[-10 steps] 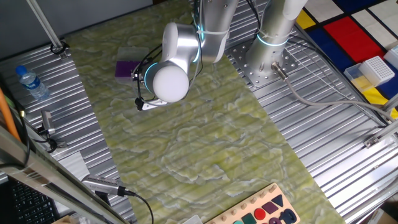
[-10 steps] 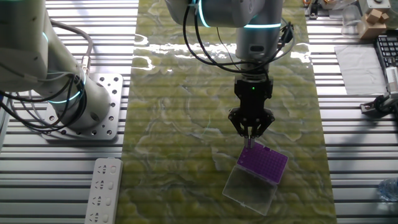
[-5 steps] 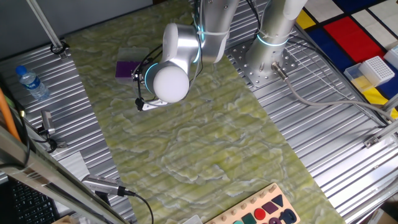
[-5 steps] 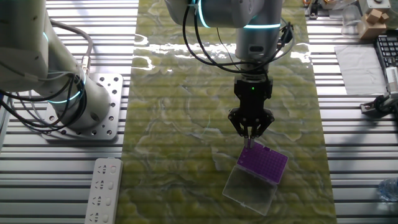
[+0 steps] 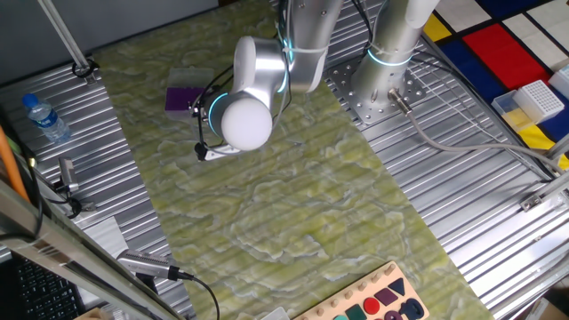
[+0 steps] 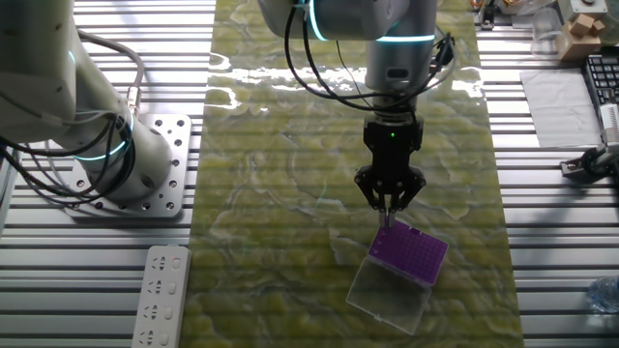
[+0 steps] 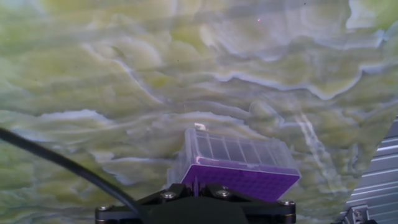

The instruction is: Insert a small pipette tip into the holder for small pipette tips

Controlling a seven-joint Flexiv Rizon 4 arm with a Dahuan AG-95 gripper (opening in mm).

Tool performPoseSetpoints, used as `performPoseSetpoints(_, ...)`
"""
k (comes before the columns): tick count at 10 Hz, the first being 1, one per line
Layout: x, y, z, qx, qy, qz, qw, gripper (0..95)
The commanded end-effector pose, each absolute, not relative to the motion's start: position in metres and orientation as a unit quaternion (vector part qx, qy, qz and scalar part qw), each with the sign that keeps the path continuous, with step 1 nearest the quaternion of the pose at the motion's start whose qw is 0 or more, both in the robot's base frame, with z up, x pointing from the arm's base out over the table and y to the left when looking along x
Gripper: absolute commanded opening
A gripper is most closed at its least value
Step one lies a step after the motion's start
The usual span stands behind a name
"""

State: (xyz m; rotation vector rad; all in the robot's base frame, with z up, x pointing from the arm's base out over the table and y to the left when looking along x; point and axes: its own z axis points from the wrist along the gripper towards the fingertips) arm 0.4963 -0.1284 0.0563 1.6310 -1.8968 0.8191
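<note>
The holder for small pipette tips (image 6: 413, 251) is a small purple box on the green mat, with its clear lid (image 6: 389, 295) lying beside it. My gripper (image 6: 390, 207) is tilted over the holder's far left corner, shut on a thin small pipette tip (image 6: 389, 223) whose point is just at the holder's top. In the hand view the purple holder (image 7: 239, 167) lies just ahead of my gripper (image 7: 197, 188), with the tip (image 7: 196, 183) pinched between the dark fingers. In one fixed view the holder (image 5: 180, 98) shows behind the arm's wrist, which hides the fingers.
A second robot arm's base (image 6: 121, 155) stands at the left, with a white power strip (image 6: 160, 295) in front of it. A water bottle (image 5: 44, 117), a white gridded rack on a yellow base (image 5: 532, 100) and a shape puzzle board (image 5: 373, 304) lie at the table's edges.
The wrist has shifted very slightly; the gripper stays shut on the tip over the holder's corner.
</note>
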Motion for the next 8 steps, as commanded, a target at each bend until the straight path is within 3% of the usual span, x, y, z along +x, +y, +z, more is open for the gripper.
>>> performPoseSetpoints(1,0.4966,-0.1273,0.0558,0.599,-0.697,0.303,0.253,0.0)
performPoseSetpoints(2,0.4966,-0.1272,0.0558,0.602,-0.694,0.302,0.254,19.0)
performPoseSetpoints(4,0.4966,-0.1272,0.0558,0.606,-0.691,0.301,0.254,19.0)
performPoseSetpoints(5,0.4966,-0.1272,0.0559,0.606,-0.690,0.302,0.254,38.0)
performPoseSetpoints(8,0.4975,-0.1280,0.0626,0.607,-0.693,0.298,0.250,38.0)
